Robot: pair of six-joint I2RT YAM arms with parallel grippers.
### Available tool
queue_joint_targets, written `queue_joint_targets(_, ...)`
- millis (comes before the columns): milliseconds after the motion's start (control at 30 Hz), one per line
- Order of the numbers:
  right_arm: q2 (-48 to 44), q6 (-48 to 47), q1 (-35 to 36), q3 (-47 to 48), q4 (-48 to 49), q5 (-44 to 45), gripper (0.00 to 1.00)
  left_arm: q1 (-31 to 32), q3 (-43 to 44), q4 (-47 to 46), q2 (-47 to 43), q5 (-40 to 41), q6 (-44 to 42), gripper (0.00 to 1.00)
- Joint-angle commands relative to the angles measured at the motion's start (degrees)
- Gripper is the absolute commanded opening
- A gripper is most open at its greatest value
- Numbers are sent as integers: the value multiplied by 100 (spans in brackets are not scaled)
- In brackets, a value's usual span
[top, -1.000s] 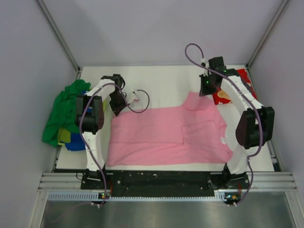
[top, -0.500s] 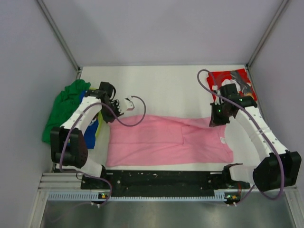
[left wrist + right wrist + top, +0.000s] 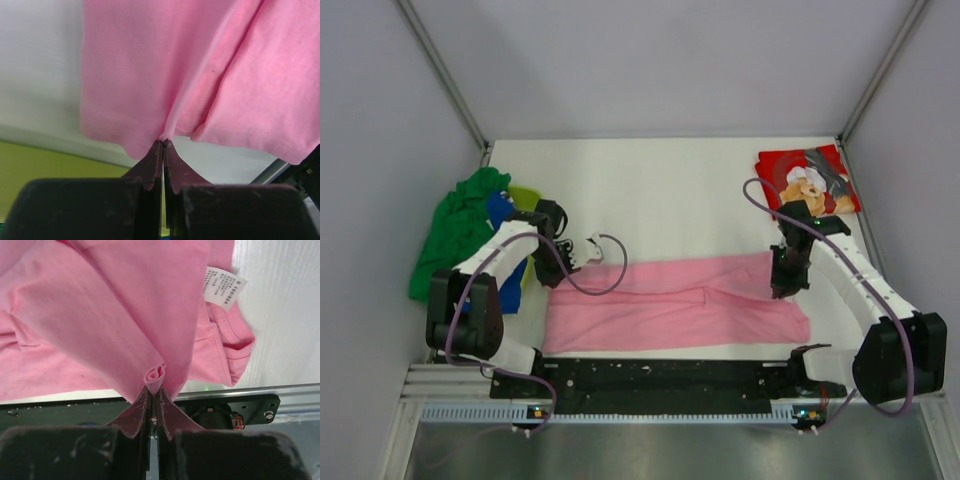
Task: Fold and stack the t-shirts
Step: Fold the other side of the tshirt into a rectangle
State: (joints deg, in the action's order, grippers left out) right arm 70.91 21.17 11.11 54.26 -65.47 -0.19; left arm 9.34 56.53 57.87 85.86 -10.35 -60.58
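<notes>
The pink t-shirt [image 3: 670, 305] lies across the near part of the table as a long folded band. My left gripper [image 3: 558, 272] is shut on its left far edge; the left wrist view shows the cloth [image 3: 150, 65] pinched at the fingertips [image 3: 159, 150]. My right gripper [image 3: 785, 288] is shut on the right far edge; the right wrist view shows a rolled fold of pink cloth [image 3: 100, 315] between the fingertips [image 3: 147, 395], with a white label [image 3: 224, 287] beyond. The red teddy-bear chef t-shirt [image 3: 807, 182] lies folded at the far right corner.
A pile of green [image 3: 455, 225], blue [image 3: 500, 208] and yellow-green [image 3: 525, 195] shirts sits at the table's left edge beside my left arm. The black arm base rail [image 3: 670, 375] runs along the near edge. Grey walls enclose the table.
Both grippers have drawn the pink shirt's far edge toward the near side, folding it into a narrower band. The red shirt has come into full view.
</notes>
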Motion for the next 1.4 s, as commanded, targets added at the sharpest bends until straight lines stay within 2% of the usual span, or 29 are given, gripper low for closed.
queue_joint_targets(0, 72, 238, 49, 67, -176, 588, 0, 24, 50, -82, -34, 173, -130, 0)
queue_joint_targets(133, 28, 291, 14, 260, -449, 1108, 0, 24, 226, 14, -175, 244, -279, 0)
queue_joint_targets(367, 396, 151, 13, 146, -370, 739, 0, 32, 139, 66, 114, 437, -253, 0)
queue_joint_targets(400, 440, 133, 14, 146, -378, 731, 4, 32, 147, 136, 176, 394, -244, 0)
queue_joint_targets(433, 476, 133, 14, 146, -379, 704, 11, 32, 165, 224, 211, 341, -244, 7)
queue_joint_targets(467, 485, 116, 14, 155, -370, 695, 38, 32, 182, 312, 229, 306, -253, 17)
queue_joint_targets(500, 493, 107, 14, 172, -378, 730, 51, 32, 200, 365, 220, 288, -279, 26)
queue_joint_targets(533, 476, 133, 14, 225, -405, 791, 57, 32, 226, 427, 185, 270, -314, 32)
queue_joint_targets(567, 450, 151, 14, 269, -431, 862, 59, 24, 261, 497, 124, 253, -367, 36)
queue_joint_targets(700, 362, 203, 83, 593, -344, 959, 57, 24, 682, 988, -96, -45, -551, 47)
queue_joint_targets(800, 379, 230, 469, 691, 453, 347, 48, 24, 1078, 1130, -70, -353, -465, 46)
queue_joint_targets(900, 720, 204, 839, 700, 1403, 36, 47, 32, 1281, 990, 149, -477, -70, 44)
queue_joint_targets(967, 1141, 177, 875, 805, 1695, 36, 47, 32, 1255, 894, 229, -451, 98, 44)
queue_joint_targets(1133, 2188, 2, 875, 1130, 1774, 361, 48, 32, 1036, 752, 167, -459, 187, 44)
queue_joint_targets(1267, 2655, -52, 875, 1175, 1845, 414, 48, 32, 965, 726, 158, -521, 213, 44)
queue_joint_targets(1367, 2682, 1, 884, 1114, 1836, 178, 35, 32, 982, 752, 229, -503, 248, 43)
